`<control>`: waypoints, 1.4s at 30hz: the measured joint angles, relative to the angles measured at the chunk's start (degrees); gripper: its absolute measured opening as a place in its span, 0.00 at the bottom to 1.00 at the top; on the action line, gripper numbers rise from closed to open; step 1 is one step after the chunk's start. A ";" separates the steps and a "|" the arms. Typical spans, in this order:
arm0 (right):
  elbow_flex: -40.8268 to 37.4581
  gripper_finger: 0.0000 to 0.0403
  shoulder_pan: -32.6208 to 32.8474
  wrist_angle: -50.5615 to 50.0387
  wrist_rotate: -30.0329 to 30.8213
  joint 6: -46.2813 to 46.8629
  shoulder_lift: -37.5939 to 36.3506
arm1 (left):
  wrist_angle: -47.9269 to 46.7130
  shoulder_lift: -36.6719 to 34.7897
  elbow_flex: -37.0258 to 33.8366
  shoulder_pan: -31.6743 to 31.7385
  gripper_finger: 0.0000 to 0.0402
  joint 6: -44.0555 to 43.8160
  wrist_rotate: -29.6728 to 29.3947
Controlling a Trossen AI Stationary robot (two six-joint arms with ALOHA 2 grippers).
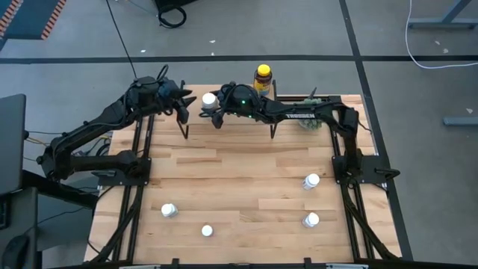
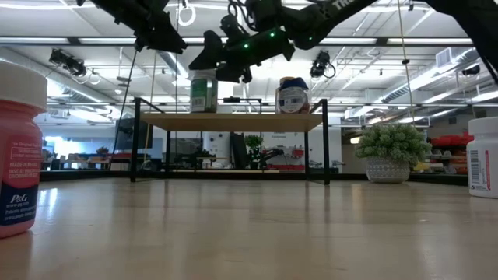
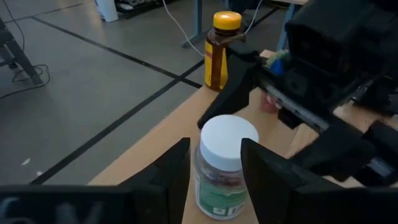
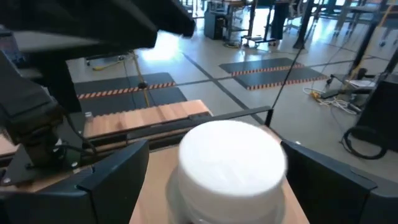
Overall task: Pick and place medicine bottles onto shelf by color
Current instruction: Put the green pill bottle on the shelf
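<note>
The high camera looks straight down on the whole table (image 1: pixel 246 172), well above it. The low one sits at table-top height, facing level across toward the shelf (image 2: pixel 231 121) and the room behind (one pink-labelled bottle (image 2: pixel 17 148) looms very near its lens). Each wrist camera looks forward past its own claw from close range; both share the same white-capped bottle (image 3: pixel 222 165) on the shelf, which the high and low views also show.

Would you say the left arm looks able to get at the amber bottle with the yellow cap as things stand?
Probably not directly: the right gripper and its arm lie across the shelf between the left gripper and the amber bottle, with the white-capped bottle also in between.
</note>
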 joint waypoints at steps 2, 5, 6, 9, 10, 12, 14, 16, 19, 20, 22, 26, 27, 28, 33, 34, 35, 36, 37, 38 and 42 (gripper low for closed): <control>-0.04 0.91 -0.25 -0.85 0.21 -0.05 -0.42 | -0.21 0.02 0.00 0.00 0.37 0.00 -0.02; -0.04 0.91 -0.48 -0.90 0.24 -0.05 -0.53 | -0.18 0.00 0.00 -0.02 0.37 0.00 0.02; -0.04 0.91 -0.50 -1.29 0.28 -0.08 -0.53 | -0.19 0.00 0.00 -0.02 0.37 0.00 0.00; -0.04 0.91 -0.51 -2.18 0.46 -0.50 -0.53 | -0.33 0.00 0.00 0.00 0.38 0.00 0.00; -0.04 0.91 -0.49 -2.26 0.46 -0.52 -0.53 | -0.47 0.00 0.00 0.00 0.38 -0.01 -0.01; -0.04 0.89 -0.48 -2.34 0.44 -0.72 -0.53 | -0.67 0.00 0.00 0.02 0.38 -0.02 0.00; -0.04 0.84 -0.48 -2.34 0.46 -0.74 -0.53 | -0.85 0.00 0.00 0.00 0.37 -0.02 0.00; -0.04 0.79 -0.50 -2.34 0.46 -0.73 -0.53 | -1.15 0.00 0.00 0.00 0.36 -0.02 0.03; -0.04 0.68 -0.48 -2.33 0.46 -0.70 -0.55 | -1.62 0.01 0.00 0.00 0.34 -0.04 0.00; -0.04 0.65 -0.48 -2.29 0.46 -0.59 -0.55 | -1.73 0.02 0.00 0.00 0.34 -0.07 0.00; -0.04 0.59 -0.48 -2.34 0.46 -0.72 -0.62 | -1.90 0.00 0.00 0.00 0.33 -0.25 0.00; -0.04 0.59 -0.48 -2.34 1.17 -0.93 -0.64 | -1.93 0.00 0.00 0.00 0.33 -0.48 0.00; -0.04 0.59 -0.48 -2.34 1.92 -1.18 -0.64 | -2.01 0.00 0.00 0.00 0.33 -0.69 0.00; -0.04 0.59 -0.48 -2.36 2.62 -1.34 -0.66 | -2.17 0.00 0.00 0.00 0.34 -1.00 0.02; -0.17 0.61 -1.48 -7.80 7.07 -0.42 -3.81 | -2.94 0.02 0.00 0.00 0.34 -1.22 0.03; -0.16 0.61 -1.93 -8.02 8.05 -0.15 -4.56 | -3.05 0.02 0.00 0.00 0.34 -1.24 0.00; -0.15 0.61 -2.62 -9.68 8.23 0.47 -5.69 | -3.05 0.02 0.00 0.02 0.33 -1.21 0.03; -0.15 0.61 -3.17 -11.19 8.78 1.14 -6.53 | -3.19 0.02 0.00 -0.05 0.33 -1.07 0.05; -0.11 0.61 -3.97 -11.15 9.09 2.10 -7.52 | -3.21 0.02 0.00 -0.15 0.33 -1.05 0.03; -0.11 0.61 -4.81 -12.74 9.05 3.17 -8.41 | -3.12 0.02 0.00 -0.26 0.32 -1.03 0.04; -0.08 0.62 -7.77 -15.79 9.81 6.18 -9.97 | -3.24 0.02 -0.04 -0.29 0.31 -0.99 0.07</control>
